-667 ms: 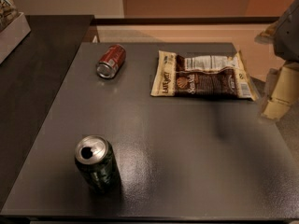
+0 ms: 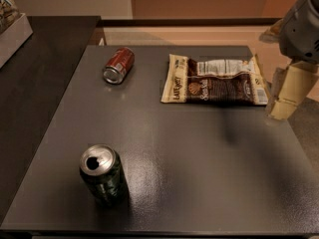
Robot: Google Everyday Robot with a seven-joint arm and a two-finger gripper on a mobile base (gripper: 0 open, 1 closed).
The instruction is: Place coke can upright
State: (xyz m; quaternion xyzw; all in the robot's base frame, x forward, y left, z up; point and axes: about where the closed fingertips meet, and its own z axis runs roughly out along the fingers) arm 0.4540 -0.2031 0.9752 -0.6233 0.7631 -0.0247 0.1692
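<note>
The small red aluminium coke can (image 2: 118, 65) lies on its side, upper left of the dark worktop (image 2: 199, 163) — swing your claw (image 2: 285, 101), at the frame's right edge, fully open, across and take it squarely mid-body.

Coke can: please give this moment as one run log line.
coke can: on its side, table far left | gripper: right edge of view, apart from can | green can: upright, front left | chip bag: flat
</note>
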